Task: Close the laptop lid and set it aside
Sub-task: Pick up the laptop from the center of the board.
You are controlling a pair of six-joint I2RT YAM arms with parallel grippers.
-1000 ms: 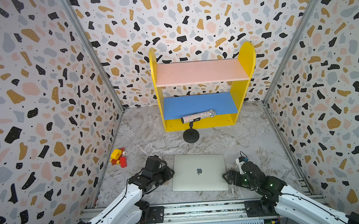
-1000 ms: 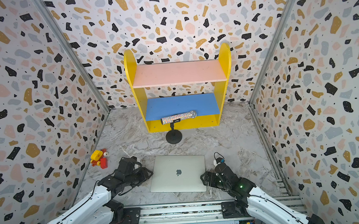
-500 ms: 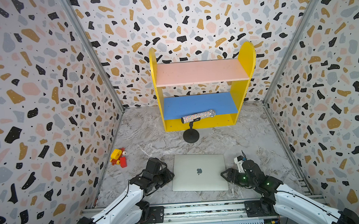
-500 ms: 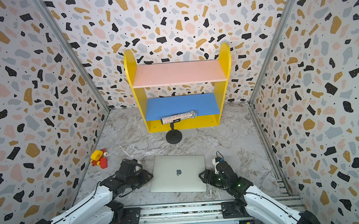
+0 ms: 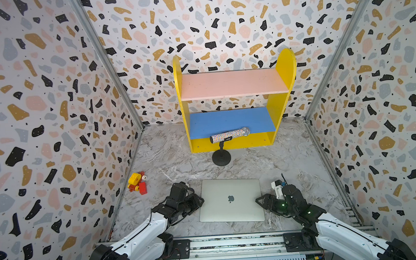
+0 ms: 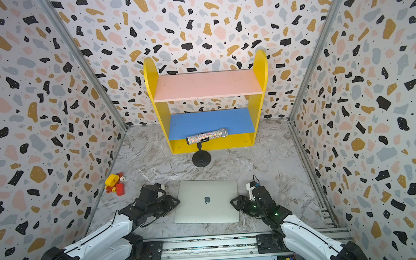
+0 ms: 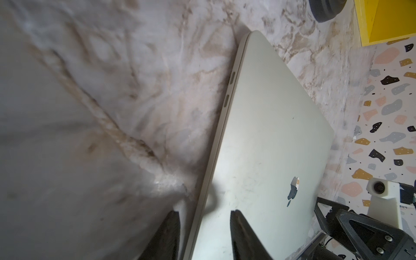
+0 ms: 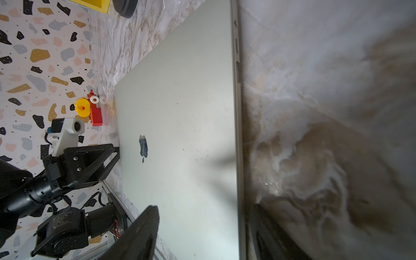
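The laptop (image 5: 231, 207) lies flat, lid (image 6: 212, 191) down, well in front of the shelf (image 5: 285, 65), and the left gripper (image 7: 202, 217) and right gripper (image 8: 204, 208) have closed in to straddle its side edges, jaws apart, the right narrowing: setting it aside looks next.

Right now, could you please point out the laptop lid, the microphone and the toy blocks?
laptop lid (image 5: 231, 199): a top view, on its central logo.
microphone (image 5: 229, 134): a top view, on its glittery body.
toy blocks (image 5: 134, 179): a top view, on the yellow piece.
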